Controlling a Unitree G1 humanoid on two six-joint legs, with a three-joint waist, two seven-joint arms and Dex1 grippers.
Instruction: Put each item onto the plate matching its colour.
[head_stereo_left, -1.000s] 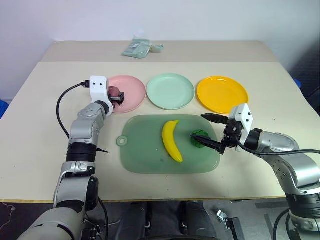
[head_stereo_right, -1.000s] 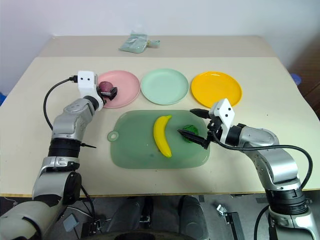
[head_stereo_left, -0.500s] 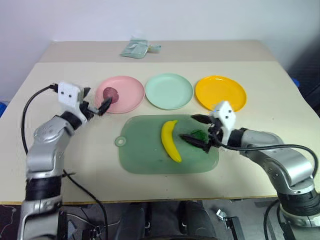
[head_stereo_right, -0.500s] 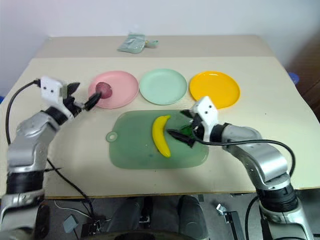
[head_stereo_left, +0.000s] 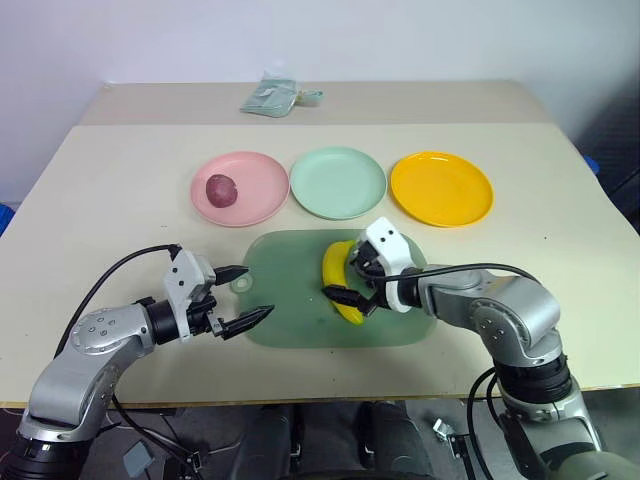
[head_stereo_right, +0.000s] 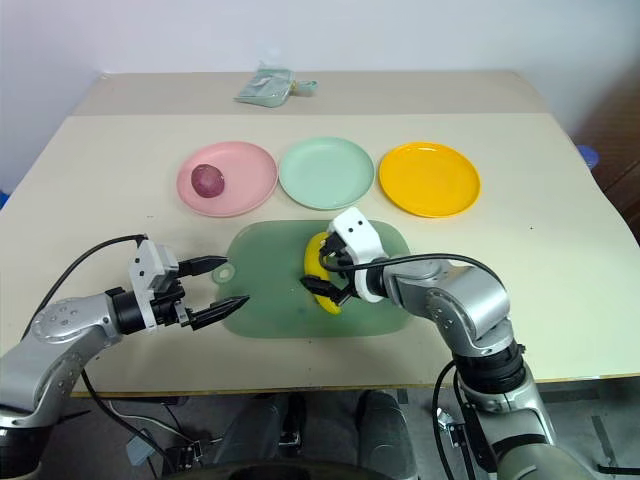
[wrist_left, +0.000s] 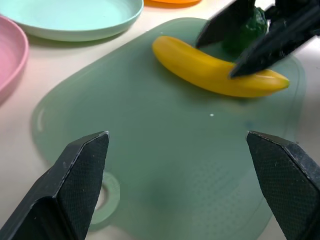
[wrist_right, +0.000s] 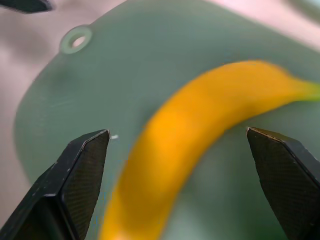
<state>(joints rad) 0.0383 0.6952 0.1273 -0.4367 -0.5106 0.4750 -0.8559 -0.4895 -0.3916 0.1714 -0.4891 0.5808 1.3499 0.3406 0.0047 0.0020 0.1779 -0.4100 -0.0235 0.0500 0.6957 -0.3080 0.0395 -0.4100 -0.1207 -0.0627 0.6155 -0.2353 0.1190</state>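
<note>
1. Our R gripper (head_stereo_left: 352, 283) is spread wide, empty, poised right over the banana (head_stereo_left: 335, 287), fingers either side, not closing yet.
2. Our L gripper (head_stereo_left: 243, 297) is also wide, empty, at the cutting board (head_stereo_left: 290, 300) edge near its handle hole.
3. Banana lies on the board w/ the bumpy green ball (wrist_left: 243, 34) just right of it, near the R fingers.
4. Purple-red ball (head_stereo_left: 220, 188) sits on the pink plate (head_stereo_left: 255, 205); mint plate (head_stereo_left: 338, 182) & yellow plate (head_stereo_left: 441, 188) are bare.
5. Risks, imo: the curved banana could roll or slip if we pinch off-centre; a finger could knock the green ball off the board; the board may slide if we press down.
</note>
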